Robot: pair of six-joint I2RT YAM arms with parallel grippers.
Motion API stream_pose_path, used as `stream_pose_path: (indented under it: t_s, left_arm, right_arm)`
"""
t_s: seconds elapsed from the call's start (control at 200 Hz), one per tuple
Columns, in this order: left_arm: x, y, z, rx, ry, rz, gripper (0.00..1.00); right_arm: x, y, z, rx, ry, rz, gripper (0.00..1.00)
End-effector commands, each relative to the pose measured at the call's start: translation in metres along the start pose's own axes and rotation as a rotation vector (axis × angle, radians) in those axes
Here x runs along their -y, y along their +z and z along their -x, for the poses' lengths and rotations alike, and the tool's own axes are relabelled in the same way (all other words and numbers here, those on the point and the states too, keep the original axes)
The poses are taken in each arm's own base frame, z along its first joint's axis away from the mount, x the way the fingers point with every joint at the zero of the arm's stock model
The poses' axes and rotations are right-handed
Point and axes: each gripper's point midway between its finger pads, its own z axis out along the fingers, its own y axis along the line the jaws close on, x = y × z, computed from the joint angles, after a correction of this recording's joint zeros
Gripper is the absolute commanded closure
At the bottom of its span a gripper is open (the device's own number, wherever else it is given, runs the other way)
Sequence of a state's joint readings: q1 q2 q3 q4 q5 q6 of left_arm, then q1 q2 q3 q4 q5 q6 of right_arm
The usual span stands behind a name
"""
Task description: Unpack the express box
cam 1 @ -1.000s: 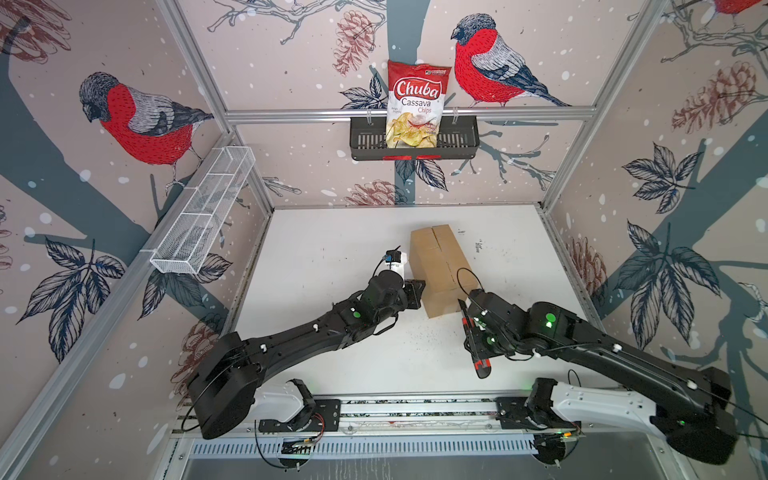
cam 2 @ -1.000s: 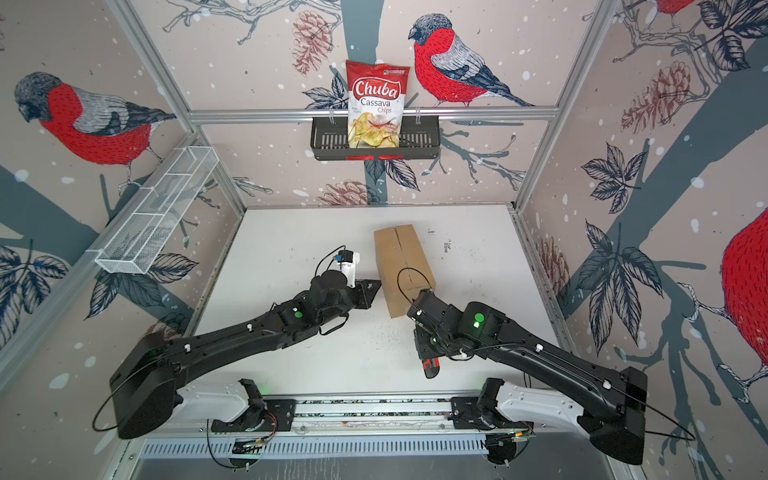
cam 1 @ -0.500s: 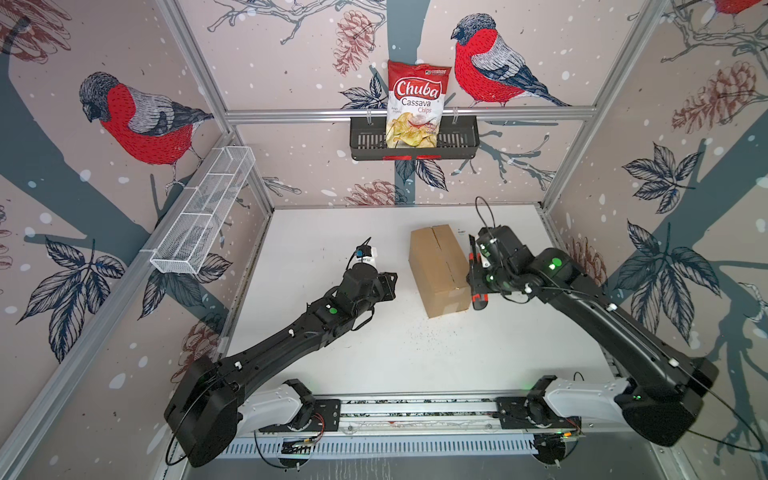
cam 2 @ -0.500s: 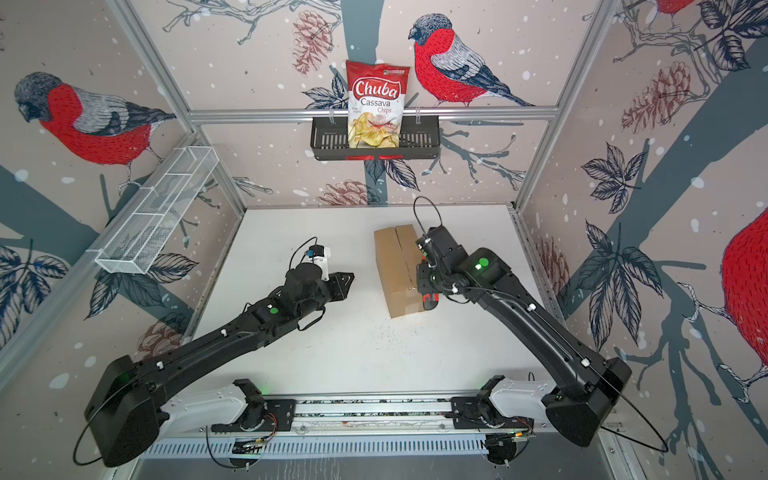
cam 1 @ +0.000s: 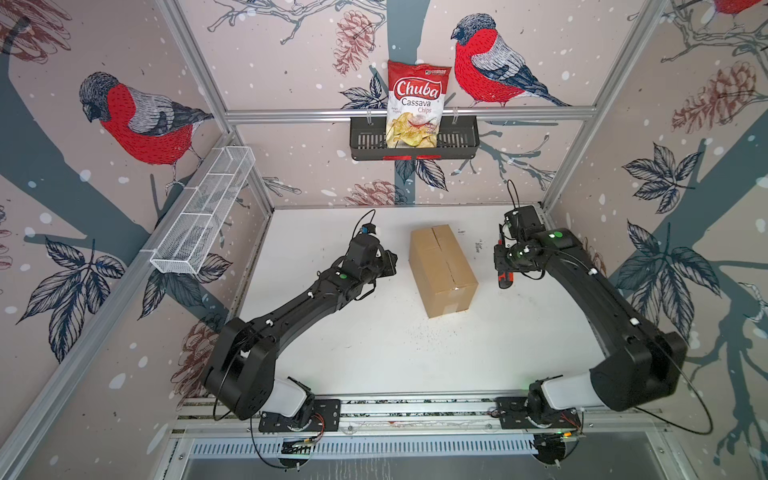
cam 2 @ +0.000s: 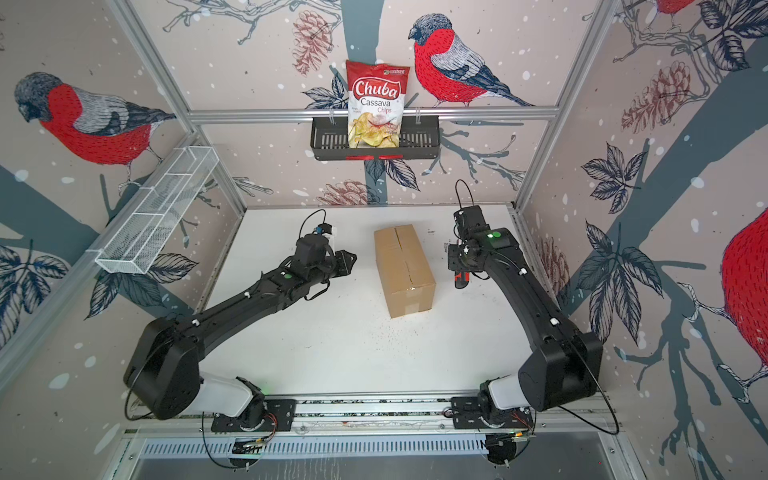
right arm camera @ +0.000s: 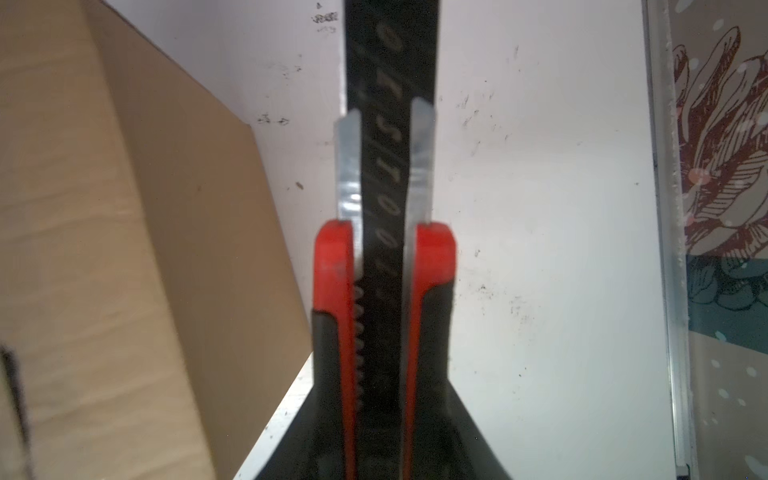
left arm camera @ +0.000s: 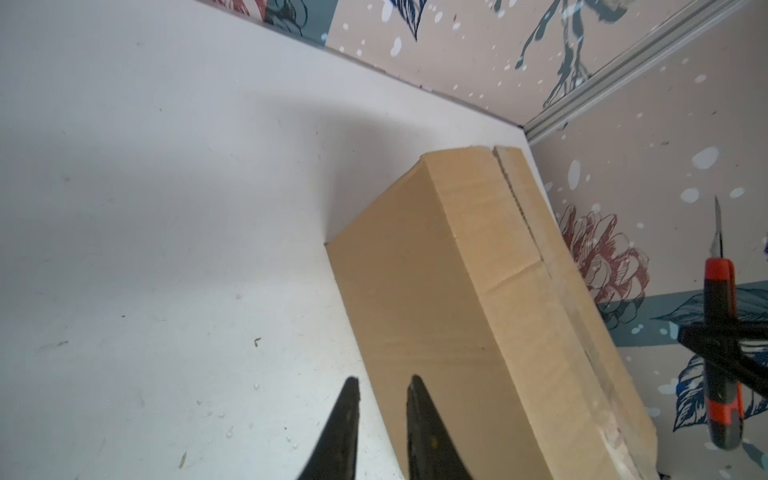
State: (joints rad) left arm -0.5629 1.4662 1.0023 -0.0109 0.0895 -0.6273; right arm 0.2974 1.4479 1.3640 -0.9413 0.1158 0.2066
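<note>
The express box is a brown carton lying on the white table, flaps shut, with a taped seam along its top. My left gripper hovers just left of the box's long side. Its jaws stand a narrow gap apart with nothing between them. My right gripper is off the box's right side, apart from it, and is shut on a red and black utility knife with its blade out. The box lies beside the blade.
A black wall basket on the back wall holds a Chuba chips bag. A white wire shelf hangs on the left wall. Small crumbs dot the table before the box. Walls close in the table on three sides.
My right gripper carried the knife from the box's near end up along its right side, then out to the right. My left gripper drew back leftward off the box.
</note>
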Motion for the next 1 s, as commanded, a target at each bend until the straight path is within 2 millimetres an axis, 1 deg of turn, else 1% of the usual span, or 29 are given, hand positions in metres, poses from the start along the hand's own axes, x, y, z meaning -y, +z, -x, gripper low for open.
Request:
stream_pose_path:
  t_s: [0.0,0.11,0.245,0.39,0.555,0.705,0.841,0.956,0.996]
  left_arm:
    - [0.007,0.011,0.002,-0.028,0.033,-0.029,0.77]
    - [0.008,0.022,0.0,-0.051,0.031,-0.028,0.78]
    - [0.004,0.029,-0.003,-0.063,0.029,-0.02,0.78]
    - [-0.002,0.038,-0.012,-0.1,0.029,-0.003,0.78]
    - [-0.008,0.042,-0.019,-0.124,0.029,0.017,0.78]
    - [-0.01,0.041,-0.023,-0.139,0.027,0.026,0.78]
    - [-0.013,0.034,-0.026,-0.134,0.019,0.034,0.78]
    - [-0.019,0.024,-0.026,-0.12,0.013,0.054,0.78]
    - [-0.02,0.021,-0.026,-0.116,0.011,0.061,0.78]
  right_arm:
    - [-0.015,0.018,0.013,0.032,-0.065,0.077,0.89]
    - [-0.022,0.039,0.017,0.017,-0.081,0.116,0.89]
    - [-0.028,0.063,0.022,0.001,-0.098,0.154,0.89]
    - [-0.039,0.084,0.027,-0.021,-0.098,0.181,0.89]
    - [-0.065,0.097,0.033,-0.022,-0.124,0.226,0.9]
    - [-0.096,0.108,0.029,-0.048,-0.18,0.253,0.9]
    - [-0.123,0.116,0.024,-0.074,-0.2,0.284,0.9]
    - [-0.141,0.123,0.019,-0.095,-0.205,0.302,0.9]
    - [-0.144,0.125,0.019,-0.1,-0.198,0.305,0.9]
